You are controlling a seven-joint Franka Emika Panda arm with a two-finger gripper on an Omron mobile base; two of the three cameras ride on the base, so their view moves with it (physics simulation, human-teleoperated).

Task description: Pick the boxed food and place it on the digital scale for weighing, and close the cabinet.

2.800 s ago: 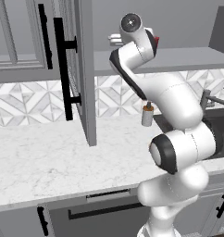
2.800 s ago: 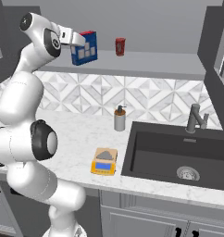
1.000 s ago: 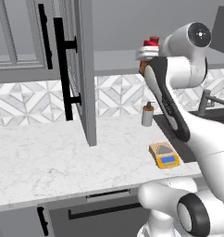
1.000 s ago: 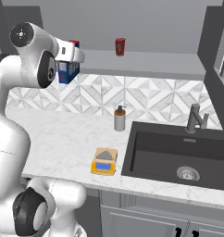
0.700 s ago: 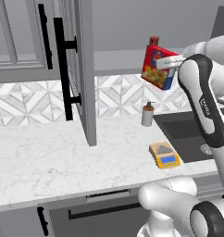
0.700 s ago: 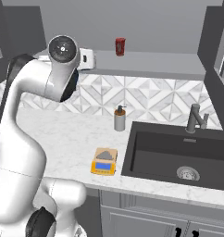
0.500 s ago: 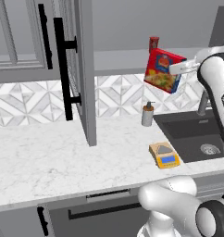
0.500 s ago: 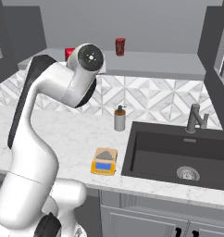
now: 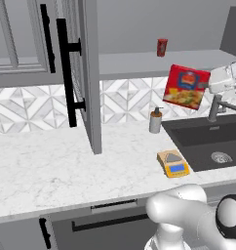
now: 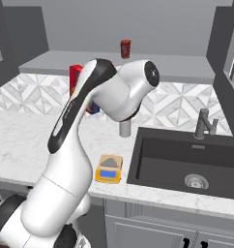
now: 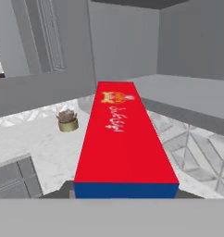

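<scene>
Done: boxed food [image 9: 186, 87] lifted, jaws clamped on it, above the counter.
Left: digital scale [image 9: 173, 163] bare; cabinet [image 9: 88, 73] door open.

Arm [image 10: 75, 145] is showing as glossy white, rounded, tube-like segments. Dark grey to black bands are wrapping the joints. A round dark cap with a small white mark is closing one joint end. Base joint is showing a dark disc.
</scene>
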